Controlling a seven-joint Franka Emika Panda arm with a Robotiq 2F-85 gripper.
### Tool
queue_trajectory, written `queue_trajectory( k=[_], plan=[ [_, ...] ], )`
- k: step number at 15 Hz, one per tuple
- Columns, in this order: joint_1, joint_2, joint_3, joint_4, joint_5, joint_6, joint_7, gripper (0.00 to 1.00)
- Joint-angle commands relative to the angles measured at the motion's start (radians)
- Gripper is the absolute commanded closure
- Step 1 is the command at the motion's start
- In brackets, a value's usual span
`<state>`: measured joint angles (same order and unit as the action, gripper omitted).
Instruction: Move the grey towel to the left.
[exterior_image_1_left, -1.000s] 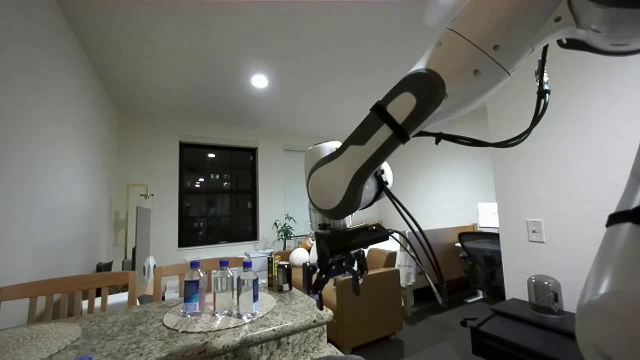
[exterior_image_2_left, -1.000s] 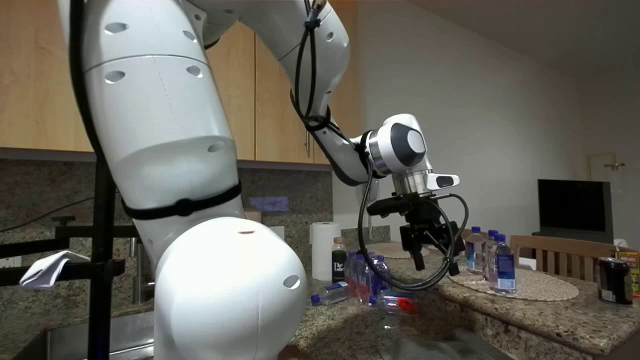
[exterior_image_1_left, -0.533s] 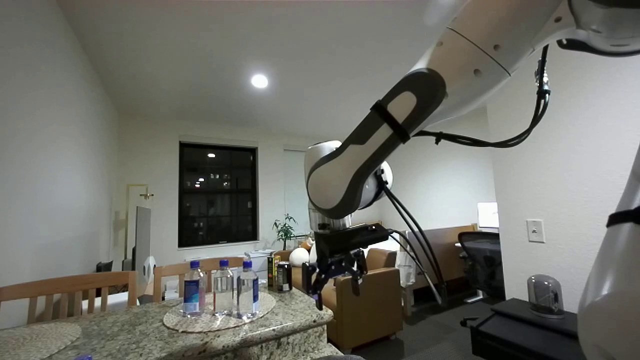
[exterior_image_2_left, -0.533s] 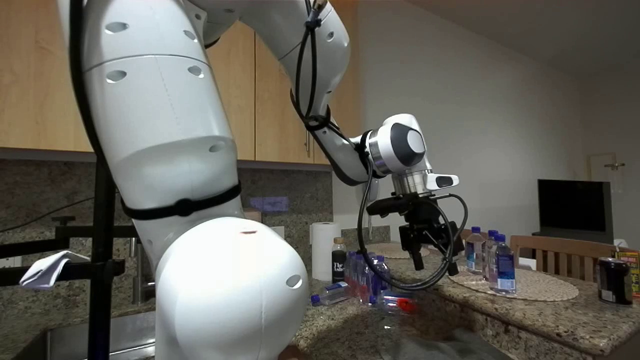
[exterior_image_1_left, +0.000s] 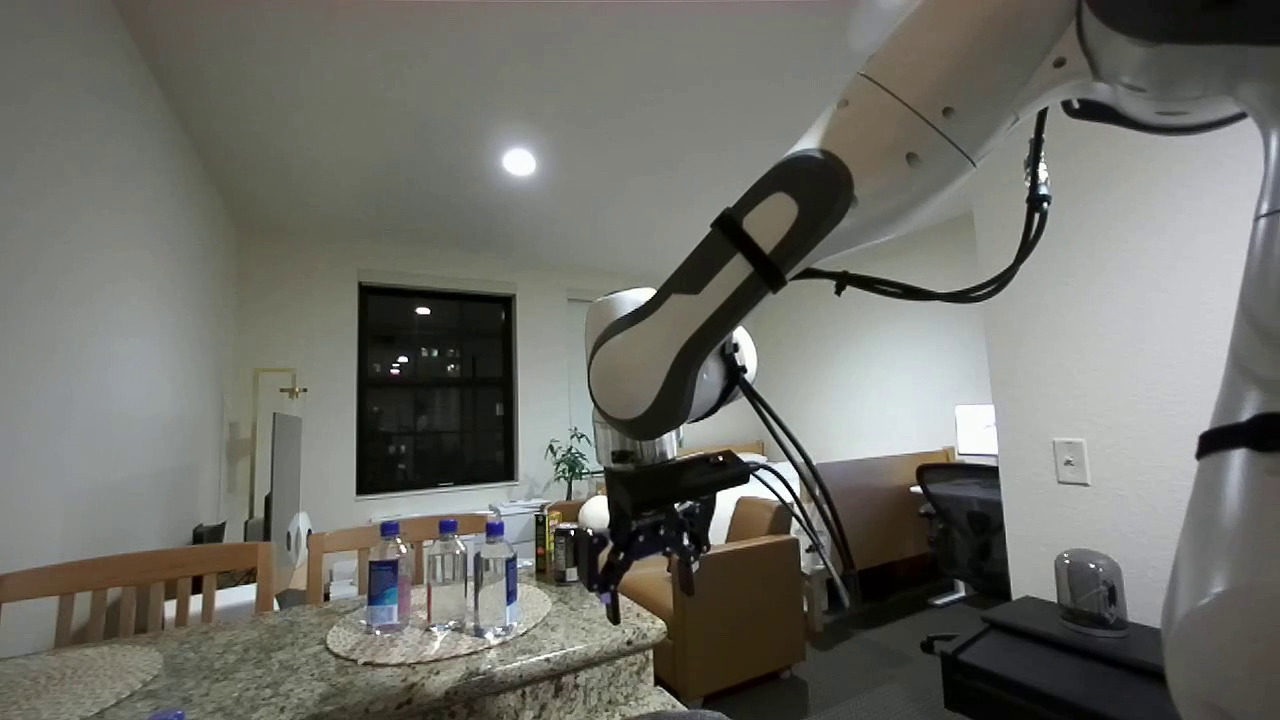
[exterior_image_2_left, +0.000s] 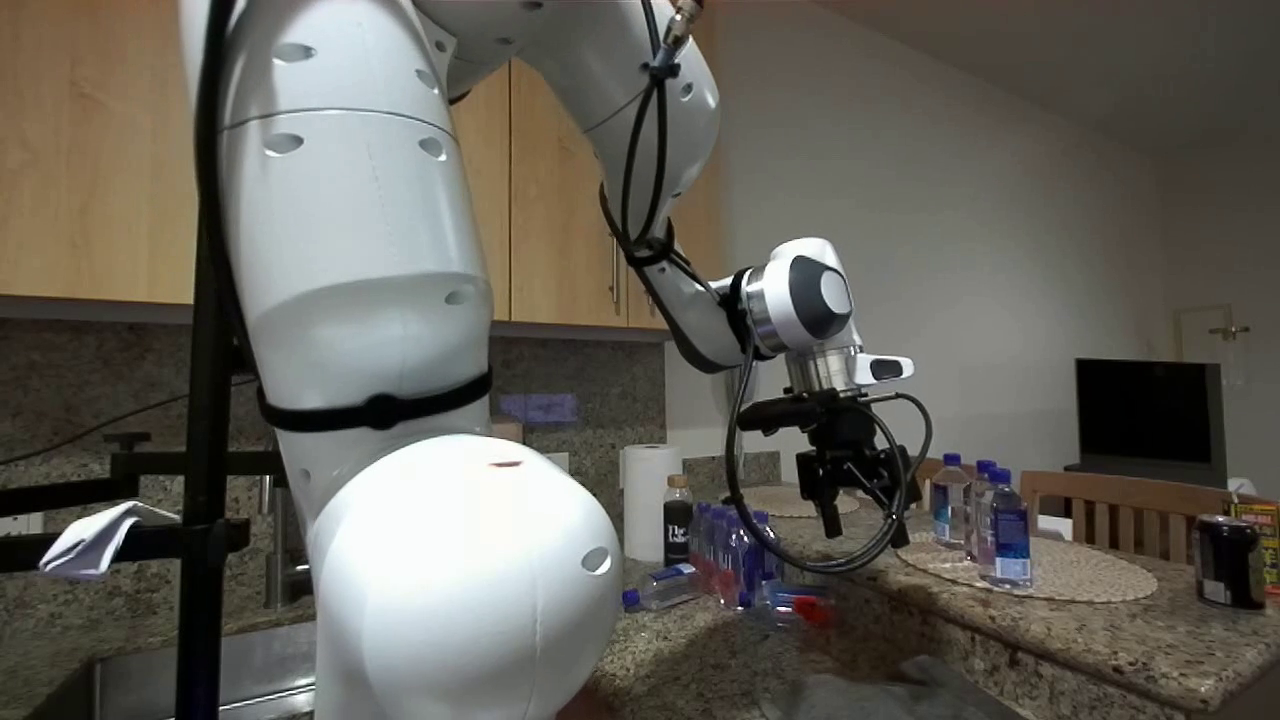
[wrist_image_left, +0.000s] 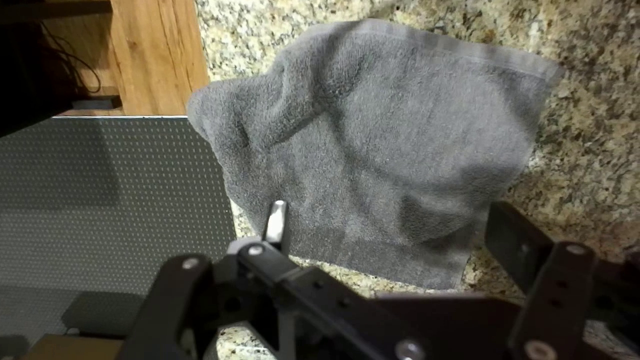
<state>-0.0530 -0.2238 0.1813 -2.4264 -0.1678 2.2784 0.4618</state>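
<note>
The grey towel (wrist_image_left: 380, 135) lies rumpled on the granite counter in the wrist view, one corner reaching over the counter's edge above the floor. In an exterior view the towel (exterior_image_2_left: 850, 695) shows at the bottom, partly cut off. My gripper (wrist_image_left: 387, 212) is open, its fingers spread apart over the towel's near part with nothing between them. The gripper also shows in both exterior views (exterior_image_1_left: 650, 600) (exterior_image_2_left: 866, 535), hanging in the air, fingers pointing down, above the level of the towel.
A raised granite ledge (exterior_image_1_left: 590, 655) runs beside the gripper. It bears bottles (exterior_image_1_left: 446, 580) on a round mat and a dark can (exterior_image_2_left: 1228, 562). More bottles (exterior_image_2_left: 735, 560), some lying down, and a paper towel roll (exterior_image_2_left: 650, 500) stand on the lower counter.
In the last half second the arm has swung, and my gripper has moved slightly left in an exterior view. It stays open. The towel has not visibly moved.
</note>
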Motion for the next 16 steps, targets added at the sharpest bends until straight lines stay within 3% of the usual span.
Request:
queue_trajectory(
  k=[1,5,16],
  plan=[
    [0.015,0.110,-0.011,0.104,-0.021,-0.043,0.060,0.00],
    [0.028,0.219,-0.037,0.210,-0.035,-0.069,0.115,0.00],
    [0.072,0.447,-0.187,0.390,-0.128,-0.126,0.074,0.00]
  ],
)
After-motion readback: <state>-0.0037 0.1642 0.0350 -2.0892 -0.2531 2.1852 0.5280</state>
